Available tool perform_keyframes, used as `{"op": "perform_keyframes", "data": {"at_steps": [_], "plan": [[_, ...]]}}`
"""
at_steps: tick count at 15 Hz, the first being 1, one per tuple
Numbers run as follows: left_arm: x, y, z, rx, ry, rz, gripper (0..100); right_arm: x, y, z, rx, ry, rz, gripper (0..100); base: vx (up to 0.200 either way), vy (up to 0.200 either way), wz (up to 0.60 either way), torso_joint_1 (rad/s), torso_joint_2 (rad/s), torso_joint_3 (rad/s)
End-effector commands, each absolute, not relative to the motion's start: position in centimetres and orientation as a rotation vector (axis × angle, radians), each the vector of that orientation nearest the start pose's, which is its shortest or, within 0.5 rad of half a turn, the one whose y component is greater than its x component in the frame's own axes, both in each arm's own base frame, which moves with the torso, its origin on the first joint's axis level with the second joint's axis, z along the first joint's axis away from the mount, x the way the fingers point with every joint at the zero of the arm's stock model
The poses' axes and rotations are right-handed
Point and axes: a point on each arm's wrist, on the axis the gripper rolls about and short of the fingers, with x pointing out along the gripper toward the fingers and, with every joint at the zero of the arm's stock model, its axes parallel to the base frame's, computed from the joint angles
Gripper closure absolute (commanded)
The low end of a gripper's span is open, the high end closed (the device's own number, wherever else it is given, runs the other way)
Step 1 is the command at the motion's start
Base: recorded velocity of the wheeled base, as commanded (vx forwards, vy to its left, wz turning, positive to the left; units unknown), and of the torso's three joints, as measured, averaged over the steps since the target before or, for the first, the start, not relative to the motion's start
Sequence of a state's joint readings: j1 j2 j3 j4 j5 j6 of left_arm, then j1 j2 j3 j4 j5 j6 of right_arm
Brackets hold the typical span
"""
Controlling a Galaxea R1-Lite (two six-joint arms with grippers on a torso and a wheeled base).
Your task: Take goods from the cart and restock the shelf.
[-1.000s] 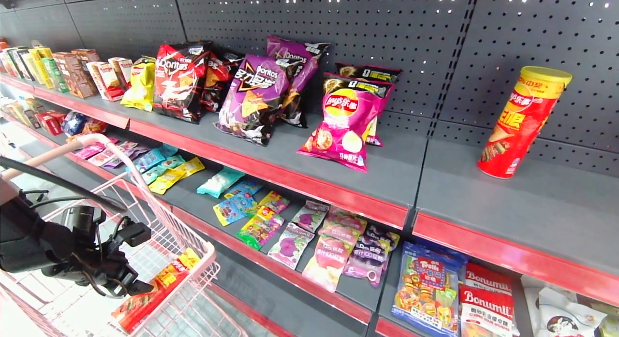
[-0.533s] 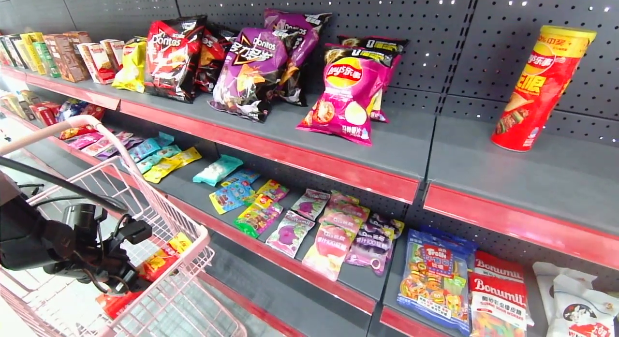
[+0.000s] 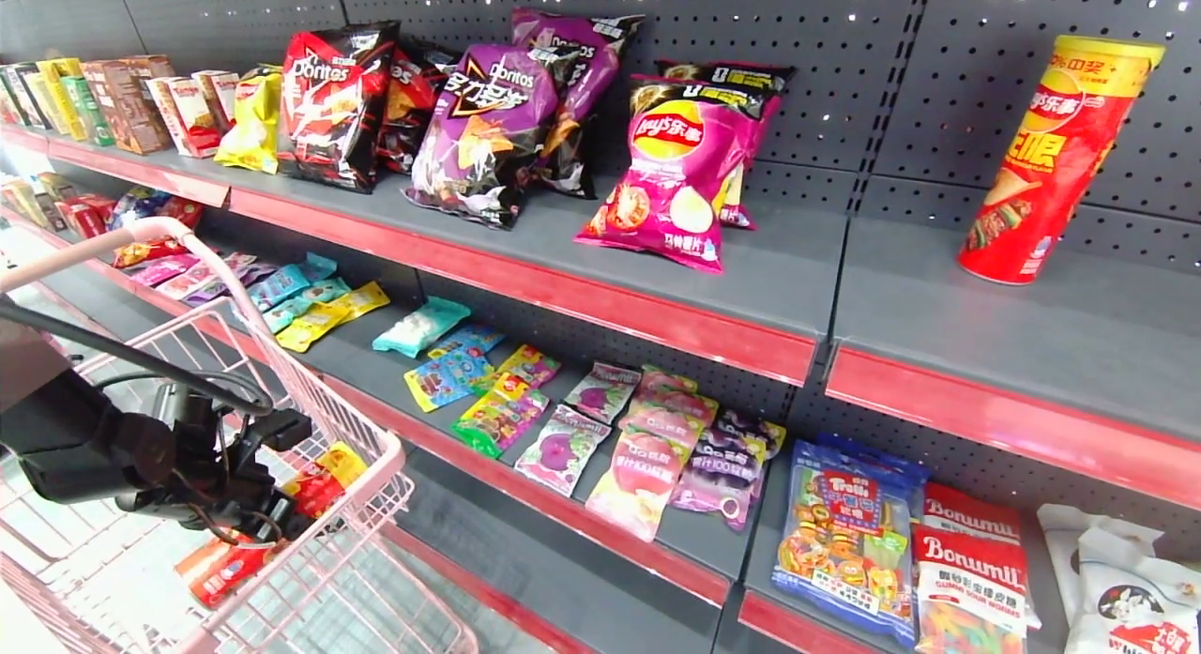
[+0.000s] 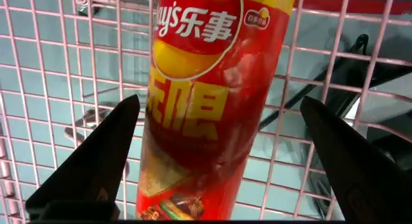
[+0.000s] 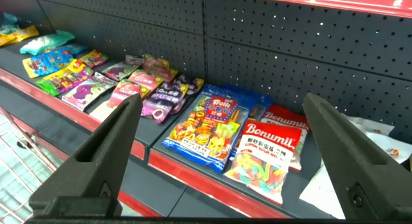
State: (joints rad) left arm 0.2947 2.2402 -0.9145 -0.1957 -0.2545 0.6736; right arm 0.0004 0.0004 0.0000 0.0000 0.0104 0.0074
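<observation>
**aisle_lurker:** ok, where's the can sitting, and have you got it?

**me:** Nope, not got it. The red chip can (image 4: 206, 121) lies on its side on the wire floor of the pink cart (image 3: 380, 452). I've got my left gripper (image 4: 219, 100) down inside the basket right over it. The fingers are spread wide, one on each side of the can, with a sliver of mesh showing between each finger and the can. So it's straddling the can and gripping nothing.

**aisle_lurker:** and the other arm?

**me:** My right gripper (image 5: 222, 98) is wide open too and has nothing in it. It's out in front of the lower shelf (image 5: 58, 118), looking across the gummy bags (image 5: 212, 130) laid flat there. On the upper shelf (image 3: 938, 326) a matching red can with a yellow lid (image 3: 1060, 157) stands on its base close to the pegboard (image 3: 938, 72). It's well apart from the pink chip bag (image 3: 671, 180), with bare shelf between the two.
</observation>
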Motion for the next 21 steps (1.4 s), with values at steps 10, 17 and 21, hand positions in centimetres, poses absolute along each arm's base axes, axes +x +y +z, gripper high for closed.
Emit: {"op": "perform_keyframes", "data": {"at_steps": [10, 17, 21], "plan": [[36.5, 11.1, -0.9, 0.285, 1.084, -0.329, 0, -2.3, 0.0, 7.6, 0.014, -0.001, 0.012, 0, 0.0, 0.0, 0.0, 0.0, 0.0, 0.0], [37.3, 11.0, -2.1, 0.273, 1.109, -0.331, 0, -2.3, 0.0, 7.6, 0.014, -0.001, 0.012, 0, 0.0, 0.0, 0.0, 0.0, 0.0, 0.0], [38.2, 10.6, -2.1, 0.245, 1.105, -0.318, 100, -2.3, 0.0, 7.6, 0.014, -0.001, 0.012, 0, 0.0, 0.0, 0.0, 0.0, 0.0, 0.0]]}}
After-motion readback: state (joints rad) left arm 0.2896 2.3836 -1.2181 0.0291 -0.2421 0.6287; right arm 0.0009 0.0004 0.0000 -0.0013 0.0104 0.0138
